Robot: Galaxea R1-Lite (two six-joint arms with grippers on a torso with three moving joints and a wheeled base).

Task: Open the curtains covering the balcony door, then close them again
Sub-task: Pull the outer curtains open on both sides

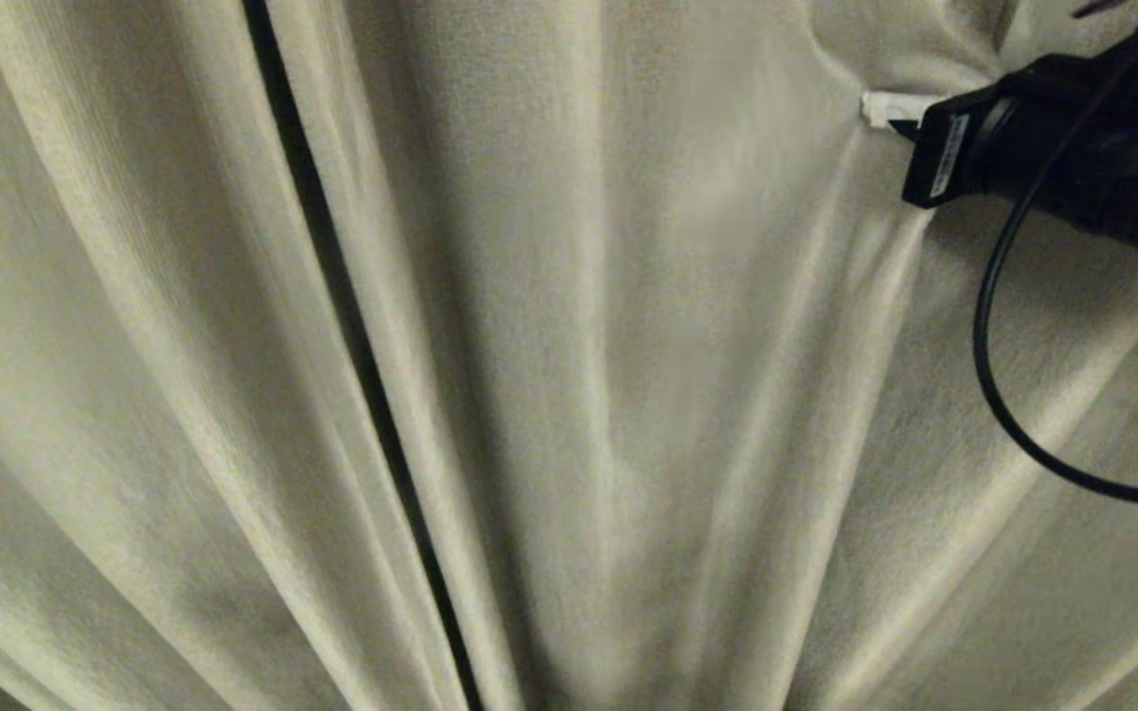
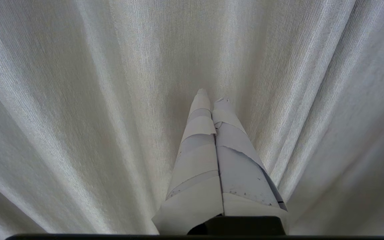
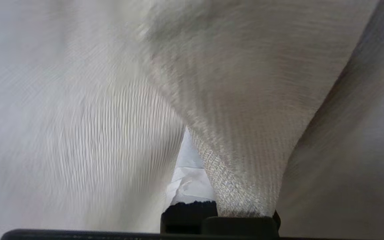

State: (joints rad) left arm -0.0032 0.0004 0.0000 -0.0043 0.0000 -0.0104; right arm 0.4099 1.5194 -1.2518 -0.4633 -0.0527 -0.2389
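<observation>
In the head view the curtains (image 1: 628, 375) fill the whole picture, cream-beige cloth with a fine weave hanging in long pleats that draw together toward the bottom. A thin dark slit (image 1: 352, 336) runs top to bottom left of centre, where two panels meet; what lies behind it cannot be told. At the upper right the right arm (image 1: 1073, 158), black with a looping black cable (image 1: 999, 375), reaches in level from the edge, and the right gripper (image 1: 883, 109) presses its white fingertips into the cloth, which puckers and draws in creases around them. In the left wrist view the left gripper (image 2: 212, 98) points at the curtains (image 2: 78, 116) with its two white-taped fingers (image 2: 198, 160) pressed together, holding nothing, its tips near the pleats. In the right wrist view a fold of the curtains (image 3: 245, 133) lies bunched over the right gripper (image 3: 198, 186), closed and pinching the cloth, with one white finger (image 3: 188, 176) showing beside the fold.
</observation>
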